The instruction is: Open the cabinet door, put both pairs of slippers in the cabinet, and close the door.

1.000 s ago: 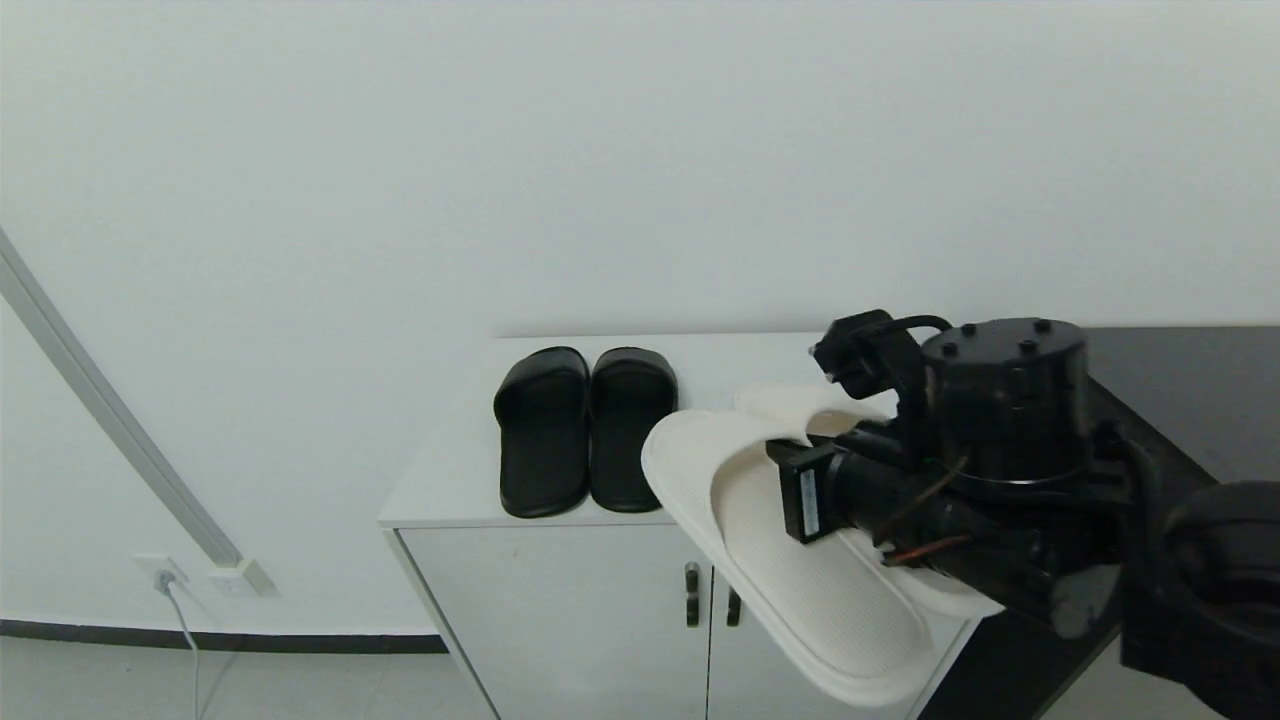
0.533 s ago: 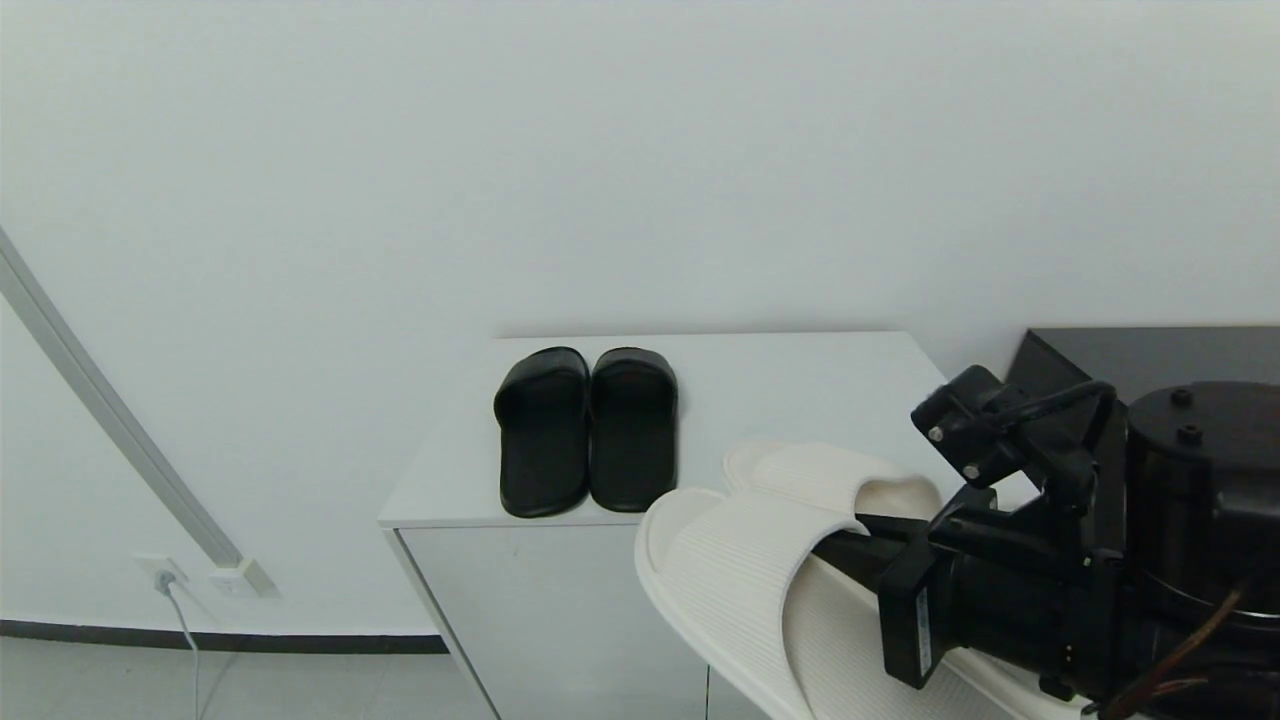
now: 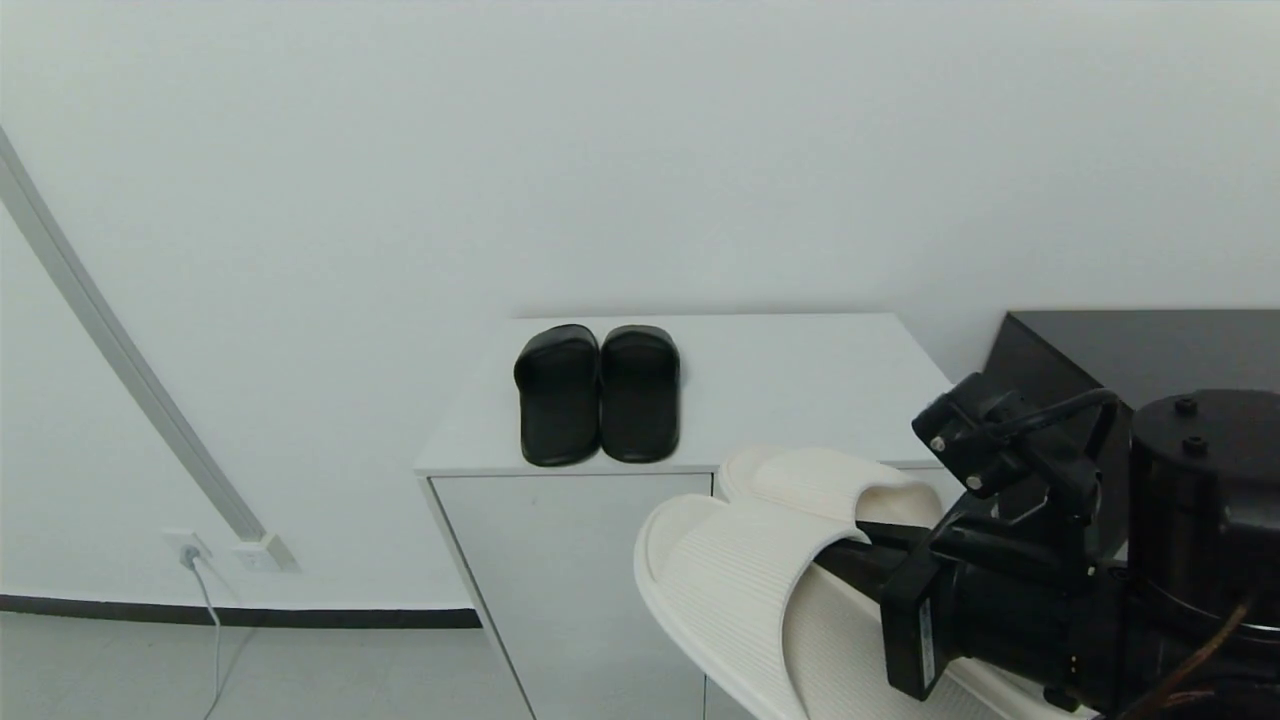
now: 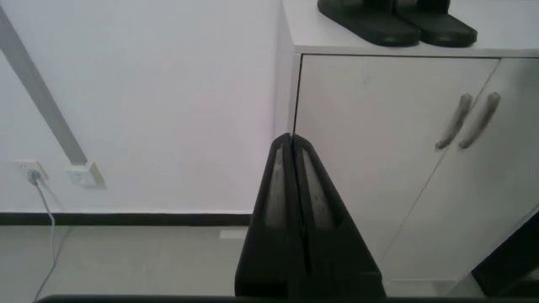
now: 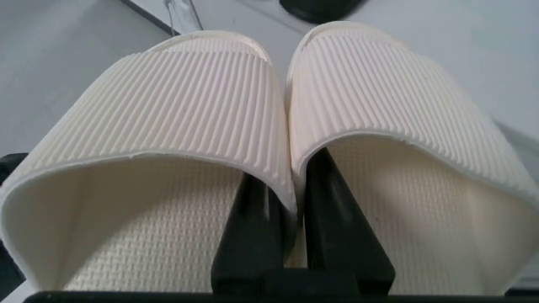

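Since both cabinet (image 3: 570, 560) doors are shut, the coming move turns on the handles (image 4: 453, 122), near-upright bars at the cabinet's centre seam. The left gripper (image 4: 292, 210), empty with fingers pressed together, faces the cabinet's left front corner and looks the freer arm. Black slippers (image 3: 598, 392) sit on the cabinet top. White slippers (image 3: 745, 560) hang before the cabinet's right door, inner walls pinched by the right gripper (image 5: 290, 215).
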`<state>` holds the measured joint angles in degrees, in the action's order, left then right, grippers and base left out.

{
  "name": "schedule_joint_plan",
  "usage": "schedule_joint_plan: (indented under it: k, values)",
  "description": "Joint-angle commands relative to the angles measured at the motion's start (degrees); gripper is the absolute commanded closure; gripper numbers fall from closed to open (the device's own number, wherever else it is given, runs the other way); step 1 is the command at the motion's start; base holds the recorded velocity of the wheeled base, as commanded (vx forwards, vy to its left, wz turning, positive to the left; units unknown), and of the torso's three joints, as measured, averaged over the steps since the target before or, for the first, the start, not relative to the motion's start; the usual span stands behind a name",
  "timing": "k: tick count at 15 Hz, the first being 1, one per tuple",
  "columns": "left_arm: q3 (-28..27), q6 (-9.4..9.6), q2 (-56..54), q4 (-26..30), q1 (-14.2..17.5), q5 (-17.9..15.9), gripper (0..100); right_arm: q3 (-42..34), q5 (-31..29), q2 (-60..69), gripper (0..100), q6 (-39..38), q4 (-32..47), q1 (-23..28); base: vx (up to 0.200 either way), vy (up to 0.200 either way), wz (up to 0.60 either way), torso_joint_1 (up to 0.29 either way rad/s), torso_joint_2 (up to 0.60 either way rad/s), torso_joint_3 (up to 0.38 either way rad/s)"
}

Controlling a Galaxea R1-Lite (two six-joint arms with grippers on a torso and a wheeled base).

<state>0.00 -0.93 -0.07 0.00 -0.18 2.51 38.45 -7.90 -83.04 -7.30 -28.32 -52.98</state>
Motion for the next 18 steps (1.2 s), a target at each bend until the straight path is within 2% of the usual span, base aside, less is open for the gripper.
schedule_joint_plan:
  k: [1, 15, 18]
  values:
    - [0.0, -0.04, 0.07, 0.0, 0.01, 0.04, 100, -0.13, 0.08, -0.28, 100, -0.08, -0.07, -0.02, -0.2, 0.0, 0.0, 0.007, 0.0, 0.002]
    - [0.0, -0.04, 0.07, 0.0, 0.01, 0.04, 100, -2.77, -0.1, -0.01, 100, 0.36, -1.21, 0.07, 0.0, 0.0, 0.0, 0.0, 0.0, 0.0]
    - [0.0, 0.05, 0.07, 0.0, 0.01, 0.04, 100, -3.12, -0.1, 0.07, 100, 0.45, -1.39, -0.02, 0.0, 0.0, 0.0, -0.113, 0.27, 0.155]
